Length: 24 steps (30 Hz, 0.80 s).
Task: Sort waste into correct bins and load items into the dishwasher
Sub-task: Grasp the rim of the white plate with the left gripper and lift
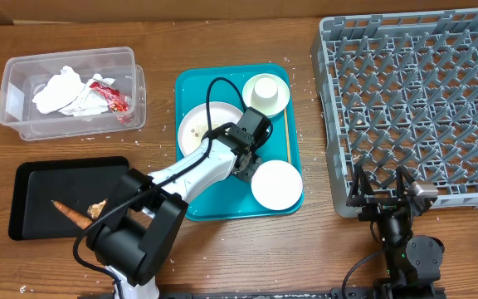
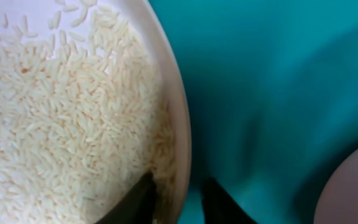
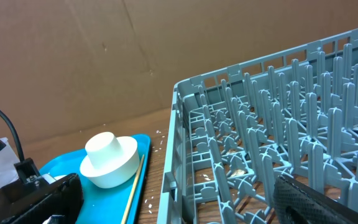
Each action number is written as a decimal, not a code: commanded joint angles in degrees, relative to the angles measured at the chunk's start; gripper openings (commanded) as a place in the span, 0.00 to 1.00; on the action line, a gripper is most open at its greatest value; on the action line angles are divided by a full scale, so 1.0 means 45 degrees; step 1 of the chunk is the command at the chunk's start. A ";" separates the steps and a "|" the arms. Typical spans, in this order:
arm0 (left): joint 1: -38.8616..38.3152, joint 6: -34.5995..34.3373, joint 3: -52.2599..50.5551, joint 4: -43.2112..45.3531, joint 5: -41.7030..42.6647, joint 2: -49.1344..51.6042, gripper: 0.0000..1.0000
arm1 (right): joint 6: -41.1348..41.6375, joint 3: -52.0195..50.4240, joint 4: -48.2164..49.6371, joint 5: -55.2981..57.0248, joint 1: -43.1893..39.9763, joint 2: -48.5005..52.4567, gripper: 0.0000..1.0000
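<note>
1. Brown wooden table [image 1: 222, 33] carries everything. The grey dish rack [image 1: 413, 100] fills its far right corner and the clear tub [image 1: 7, 91] sits at the far left. The black tray [image 1: 40, 178] lies by the near left edge, and the teal tray [image 1: 222, 79] rests in the middle.
2. We see the left gripper [image 1: 243, 164] low over the teal tray, at the right rim of the white plate [image 1: 197, 124], which lies on the tray's left half.
3. In the left wrist view, the plate's rim runs between the two fingers. One fingertip [image 2: 138, 202] stands inside the rim among the rice [image 2: 61, 118], the other outside it over bare teal.
4. A sliver of teal shows between the rim and the outer finger, so we read the fingers as narrowly spread astride the rim, not pinching it.
5. At the teal tray's far right corner a bowl [image 1: 284, 101] carries a small cup [image 1: 265, 87]. A second bowl [image 1: 276, 184] sits at the near right corner, just beside the left gripper.
6. A thin wooden stick [image 1: 289, 137] lies along the tray's right edge, between the two bowls.
7. Crumpled napkins [image 1: 60, 91] and a red wrapper [image 1: 110, 98] lie in the clear tub. A carrot piece [image 1: 71, 214] and a brown chunk [image 1: 98, 208] lie in the black tray.
8. We find the right gripper [image 1: 382, 189] at the rack's near edge, its fingers spread wide and holding nothing, well apart from the plate.
</note>
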 commanded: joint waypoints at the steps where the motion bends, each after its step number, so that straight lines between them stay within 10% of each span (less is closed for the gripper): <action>1: -0.0010 -0.0107 -0.0058 0.0039 0.0063 0.0107 0.19 | -0.0087 -0.0136 0.0068 -0.0068 0.0058 -0.0102 1.00; 7: -0.0034 -0.0500 0.0466 -0.0782 0.0063 -0.0010 0.04 | -0.0087 -0.0136 0.0068 -0.0068 0.0058 -0.0102 1.00; 24: -0.0792 -0.2637 0.3594 -0.5076 -0.3240 -0.0044 0.04 | -0.0092 -0.0136 0.0068 -0.0068 0.0058 -0.0102 1.00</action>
